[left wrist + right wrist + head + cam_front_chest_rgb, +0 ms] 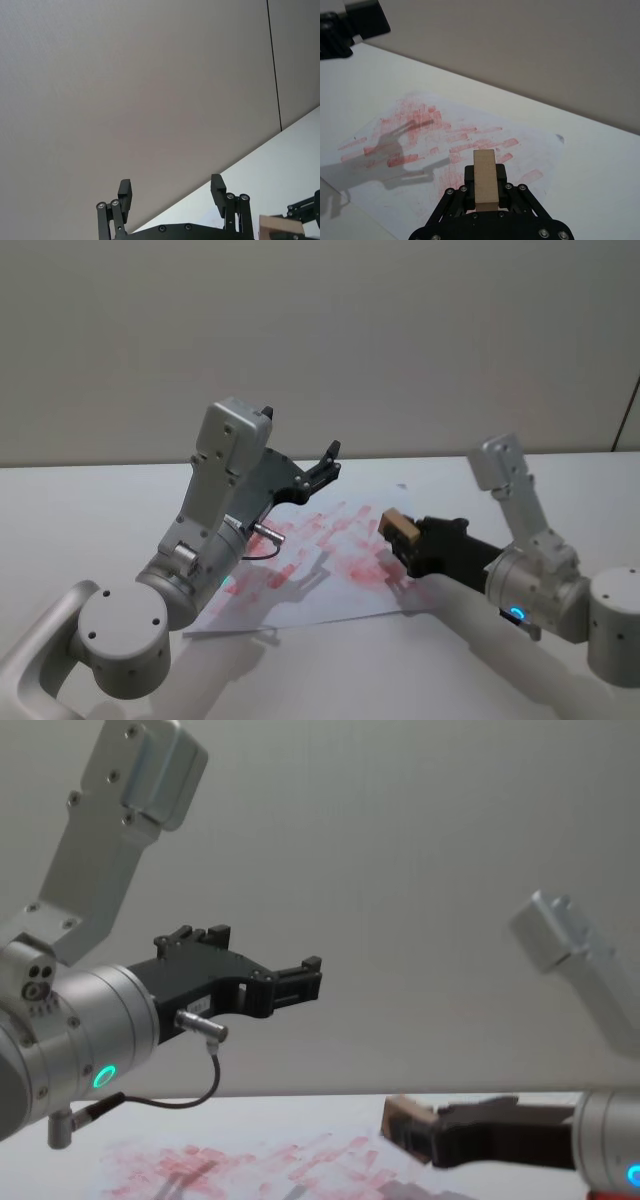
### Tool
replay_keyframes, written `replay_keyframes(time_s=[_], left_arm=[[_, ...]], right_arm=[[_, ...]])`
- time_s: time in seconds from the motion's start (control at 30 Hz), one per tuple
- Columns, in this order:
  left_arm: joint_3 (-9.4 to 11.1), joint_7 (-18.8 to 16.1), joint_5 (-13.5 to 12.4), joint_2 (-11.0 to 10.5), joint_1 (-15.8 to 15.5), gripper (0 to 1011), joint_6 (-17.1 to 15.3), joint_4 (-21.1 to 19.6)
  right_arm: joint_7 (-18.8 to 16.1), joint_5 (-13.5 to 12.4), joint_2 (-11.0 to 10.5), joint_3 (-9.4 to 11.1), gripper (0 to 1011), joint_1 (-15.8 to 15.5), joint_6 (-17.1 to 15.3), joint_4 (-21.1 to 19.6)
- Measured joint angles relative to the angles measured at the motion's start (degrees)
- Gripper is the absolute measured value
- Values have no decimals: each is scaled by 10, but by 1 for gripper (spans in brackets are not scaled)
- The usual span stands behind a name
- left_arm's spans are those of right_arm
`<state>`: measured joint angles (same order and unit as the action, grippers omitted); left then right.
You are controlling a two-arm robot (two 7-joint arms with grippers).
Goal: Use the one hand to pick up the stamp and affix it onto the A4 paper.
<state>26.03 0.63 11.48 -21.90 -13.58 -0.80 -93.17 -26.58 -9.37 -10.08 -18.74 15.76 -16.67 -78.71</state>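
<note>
Stamp (pixel 396 523): a small pale tan wooden block, plain-faced and rectangular, with a darker band at its lower end in the head view. It sits clamped between the two black fingers of the right gripper (pixel 408 538), its free end pointing toward the middle of the sheet. It hangs over the right part of the A4 paper (pixel 300 602), and its shadow lies apart from it on the sheet, so it seems lifted clear.

Table (pixel 80 510): white, with a bare stretch to the left of the paper, backed by a plain grey wall.

Left gripper (pixel 327 465): black, with its fingers spread apart and nothing between them. It is held high in the air above the left half of the sheet and pointed toward the wall. Its arm's shadow falls across the paper.

A4 paper: a white sheet lying flat, covered with blotchy red-pink bars and smears that are thickest through the middle.
- Near edge: runs slantwise across the table, with a bare white strip in front of it.
- Far margin: mostly unmarked, apart from a small dark speck (pixel 559 137) near its right corner.

Right arm: comes in low from the right, with a blue light on its wrist. Open table lies beyond the sheet's right edge.
</note>
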Motion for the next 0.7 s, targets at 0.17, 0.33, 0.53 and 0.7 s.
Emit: replay_keyframes(time_s=[0.17,0.33,0.53,0.7], left_arm=[[0,0,0,0,0,1001,0,0],[0,0,0,0,0,1001,0,0],[0,0,0,0,0,1001,0,0],[0,0,0,0,0,1001,0,0]], right_arm=[[-4,20,8,-8,218,12,-18,24],[-6,34,13,-13,218,21,-28,42],[-5,42,18,-17,218,28,-35,56],[1,44,20,-19,218,30,-35,61]])
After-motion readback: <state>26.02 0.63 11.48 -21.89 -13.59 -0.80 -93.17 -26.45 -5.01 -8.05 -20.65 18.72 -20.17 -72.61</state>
